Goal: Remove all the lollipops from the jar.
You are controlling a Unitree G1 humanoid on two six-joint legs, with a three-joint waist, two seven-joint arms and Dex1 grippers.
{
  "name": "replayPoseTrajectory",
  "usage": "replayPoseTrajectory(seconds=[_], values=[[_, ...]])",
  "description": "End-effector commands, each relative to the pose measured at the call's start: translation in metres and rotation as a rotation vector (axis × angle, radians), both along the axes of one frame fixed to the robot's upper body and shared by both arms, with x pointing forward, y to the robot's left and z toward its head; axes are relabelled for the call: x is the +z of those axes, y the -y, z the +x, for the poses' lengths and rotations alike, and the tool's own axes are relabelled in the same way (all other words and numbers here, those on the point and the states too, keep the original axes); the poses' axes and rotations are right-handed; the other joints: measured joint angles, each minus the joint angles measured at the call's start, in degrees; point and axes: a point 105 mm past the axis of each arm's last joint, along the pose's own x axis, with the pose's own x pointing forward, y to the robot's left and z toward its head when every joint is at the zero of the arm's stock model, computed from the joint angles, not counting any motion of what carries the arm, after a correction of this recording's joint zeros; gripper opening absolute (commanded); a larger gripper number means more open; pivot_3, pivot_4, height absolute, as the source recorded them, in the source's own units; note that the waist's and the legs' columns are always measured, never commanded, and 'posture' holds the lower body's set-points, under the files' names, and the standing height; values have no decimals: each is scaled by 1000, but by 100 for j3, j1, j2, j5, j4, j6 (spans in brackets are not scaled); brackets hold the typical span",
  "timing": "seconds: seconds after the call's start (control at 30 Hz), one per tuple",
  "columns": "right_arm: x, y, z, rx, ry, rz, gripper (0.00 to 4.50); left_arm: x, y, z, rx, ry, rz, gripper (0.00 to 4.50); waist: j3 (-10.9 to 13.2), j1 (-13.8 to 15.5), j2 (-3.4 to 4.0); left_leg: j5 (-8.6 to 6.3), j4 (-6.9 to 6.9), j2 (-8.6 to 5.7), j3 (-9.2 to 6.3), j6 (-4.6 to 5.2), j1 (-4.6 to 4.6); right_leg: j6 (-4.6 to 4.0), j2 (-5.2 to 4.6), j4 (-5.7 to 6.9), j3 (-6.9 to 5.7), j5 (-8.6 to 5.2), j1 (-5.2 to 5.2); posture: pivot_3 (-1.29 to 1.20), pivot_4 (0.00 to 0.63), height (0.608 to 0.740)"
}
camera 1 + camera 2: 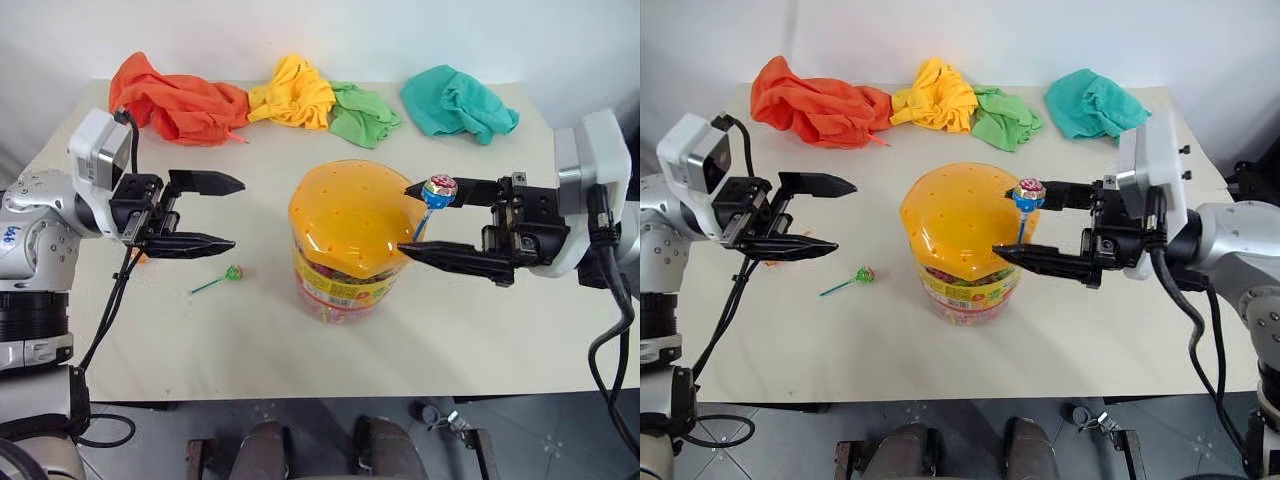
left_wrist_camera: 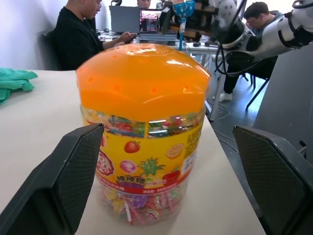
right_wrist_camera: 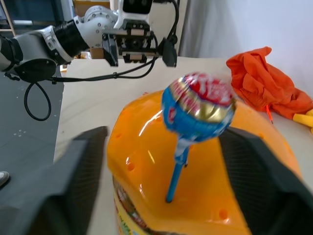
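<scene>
I have the bench (image 1: 250, 340) with the jar (image 1: 345, 240) at its middle, domed orange lid on. My right gripper (image 1: 425, 218) sits at the jar's right side, jaws apart either side of the blue lollipop (image 1: 438, 190) standing in a lid hole, not yet clamped. My left gripper (image 1: 215, 213) waits left of the jar, jaws wide and empty. A green-stick lollipop (image 1: 230, 273) lies just left of the jar. Next, I judge: close on the stick, lift straight up.

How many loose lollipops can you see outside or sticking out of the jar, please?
2: a blue-stick lollipop standing in the clear plastic jar's domed orange lid, between the right gripper's fingers, and a green-stick lollipop lying on the beige table. Others may be hidden.
</scene>
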Motion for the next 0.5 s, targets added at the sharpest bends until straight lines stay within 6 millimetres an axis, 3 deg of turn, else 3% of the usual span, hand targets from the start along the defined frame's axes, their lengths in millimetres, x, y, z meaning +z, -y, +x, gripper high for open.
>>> replayPoseTrajectory(seconds=[0.03,0.23,0.4,0.5], values=[[6,0,-4,20,29,-11,1921,11,0,-15,-72,68,-10,4500,0,2,0,0,0,0,0,0,0,0,0,0,0,0,0,0,150,740],[18,3,0,12,50,-9,7,10,3,-12,-75,67,-18,4500,0,-11,0,0,-1,0,1,0,0,0,0,0,1,0,-1,0,150,740],[34,10,11,-39,79,60,7,11,7,-10,-89,69,-34,4500,0,-6,0,0,0,0,2,0,0,0,0,-1,1,0,-1,0,150,740],[53,20,20,-99,129,125,7,11,8,-9,-91,68,-41,4500,0,-12,0,0,0,0,3,0,0,0,0,0,1,0,-1,0,150,740]])
